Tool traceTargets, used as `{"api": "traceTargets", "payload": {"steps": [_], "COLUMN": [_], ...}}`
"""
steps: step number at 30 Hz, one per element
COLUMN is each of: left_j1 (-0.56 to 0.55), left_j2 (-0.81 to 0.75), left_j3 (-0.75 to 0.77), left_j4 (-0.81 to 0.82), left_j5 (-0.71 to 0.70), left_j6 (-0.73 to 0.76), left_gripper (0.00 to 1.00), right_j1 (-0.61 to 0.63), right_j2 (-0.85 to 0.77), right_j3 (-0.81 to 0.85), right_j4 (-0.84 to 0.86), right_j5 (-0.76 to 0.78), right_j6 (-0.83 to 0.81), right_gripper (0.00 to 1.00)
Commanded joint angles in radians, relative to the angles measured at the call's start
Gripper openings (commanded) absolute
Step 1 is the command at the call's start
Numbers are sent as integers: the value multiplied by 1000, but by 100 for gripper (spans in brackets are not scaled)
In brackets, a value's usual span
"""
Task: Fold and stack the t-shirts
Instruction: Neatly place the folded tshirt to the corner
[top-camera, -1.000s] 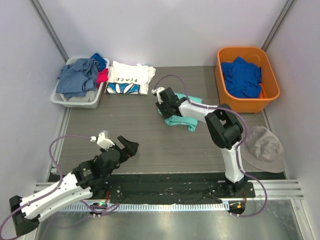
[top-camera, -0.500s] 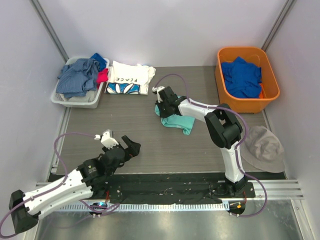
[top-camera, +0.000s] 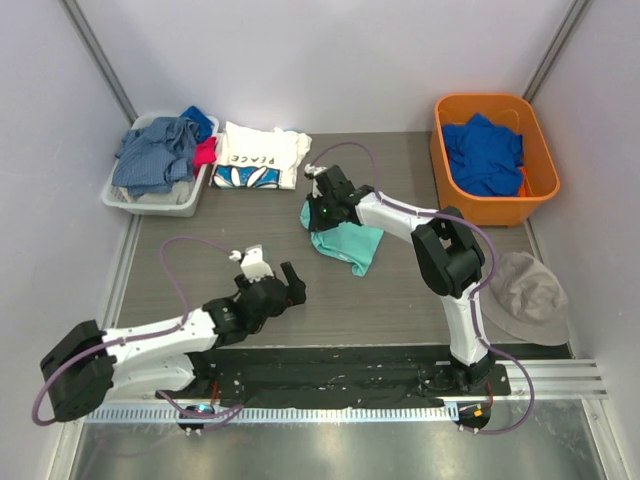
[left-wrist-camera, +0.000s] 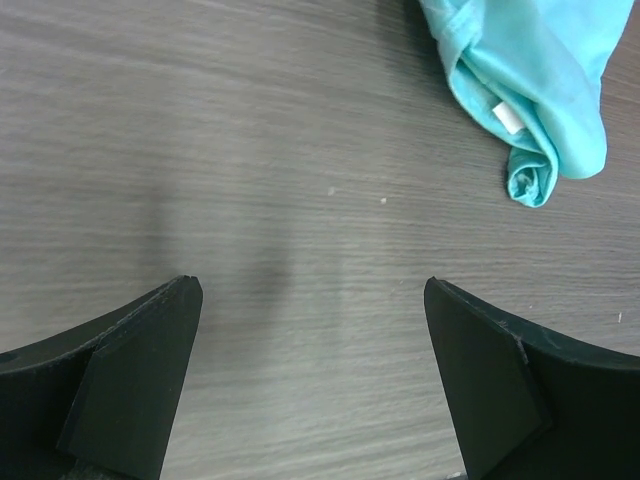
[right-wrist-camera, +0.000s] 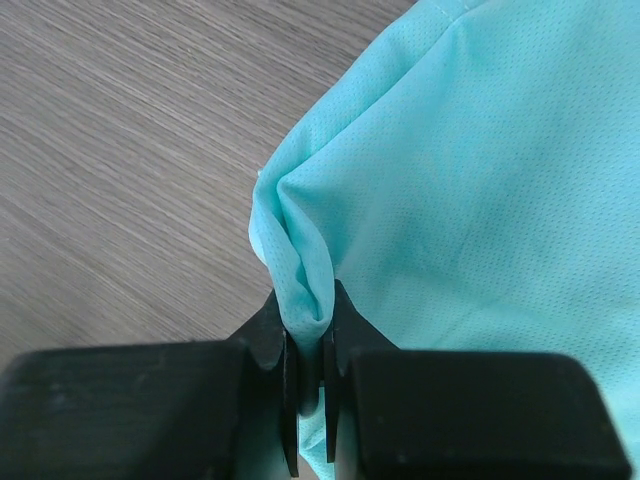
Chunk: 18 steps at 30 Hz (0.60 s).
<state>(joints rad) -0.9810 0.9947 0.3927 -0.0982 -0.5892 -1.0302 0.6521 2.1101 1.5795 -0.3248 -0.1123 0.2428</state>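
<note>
The mint-teal t-shirt (top-camera: 345, 243) lies crumpled at mid-table, and its rolled end shows in the left wrist view (left-wrist-camera: 535, 80). My right gripper (top-camera: 318, 211) is shut on a pinched fold at the shirt's left edge; in the right wrist view the fabric (right-wrist-camera: 470, 180) bunches between the jaws (right-wrist-camera: 308, 335). The white "PEACE" t-shirt (top-camera: 257, 155) lies folded at the back left. My left gripper (top-camera: 285, 285) is open over bare table, below and left of the teal shirt, with its fingers (left-wrist-camera: 130, 370) wide apart around nothing (left-wrist-camera: 312, 300).
A grey basket (top-camera: 120, 195) of grey-blue clothes stands at the back left. An orange bin (top-camera: 455, 165) at the back right holds a royal blue garment (top-camera: 485, 152). A grey hat (top-camera: 525, 295) lies at the right edge.
My right gripper closed on the teal shirt's edge and pulled it up and left, spreading the cloth. My left arm swung right, toward the table's middle.
</note>
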Motion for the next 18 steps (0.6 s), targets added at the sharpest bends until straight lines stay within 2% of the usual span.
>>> {"api": "traceTargets", "payload": {"steps": [1, 6, 18], "left_j1": [-41, -77, -82], "left_j2": [146, 307, 495], "left_j3": [99, 158, 178], "left_j4": [210, 300, 520], "left_j5": [-23, -93, -187], "left_j6": [64, 71, 58], "left_gripper": [99, 100, 100], "right_j1": [6, 4, 3], "right_j2": [-33, -19, 17], "right_j3": [62, 102, 189], "right_j4": [-10, -25, -56], "right_j5": [-38, -49, -98], "right_j6": [30, 47, 76], "right_gripper": [1, 1, 1]}}
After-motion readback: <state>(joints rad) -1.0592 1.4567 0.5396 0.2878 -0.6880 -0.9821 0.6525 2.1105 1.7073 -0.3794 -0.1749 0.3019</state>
